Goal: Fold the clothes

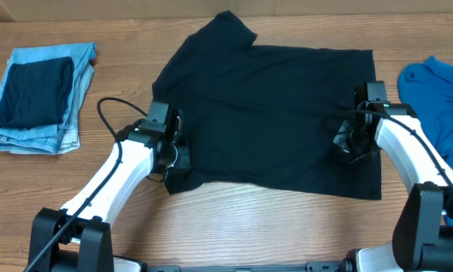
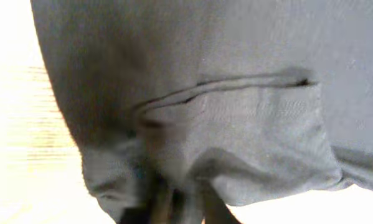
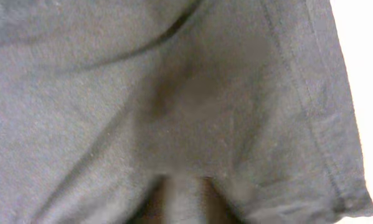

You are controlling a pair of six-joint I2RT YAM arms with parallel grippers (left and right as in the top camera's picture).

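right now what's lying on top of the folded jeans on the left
A folded dark cloth lies on the jeans, covering most of them; light denim shows around its edges. Whatever sits beneath it is hidden.

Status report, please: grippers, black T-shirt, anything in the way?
Left gripper closing on black T-shirt, left edge. Right gripper closing on its right edge. Jeans, blue garment lie apart.

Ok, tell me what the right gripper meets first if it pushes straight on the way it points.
The shirt: the right gripper points down into it near its edge, closing on a pinch of fabric. Beneath that should be the table, though the fabric hides it there.
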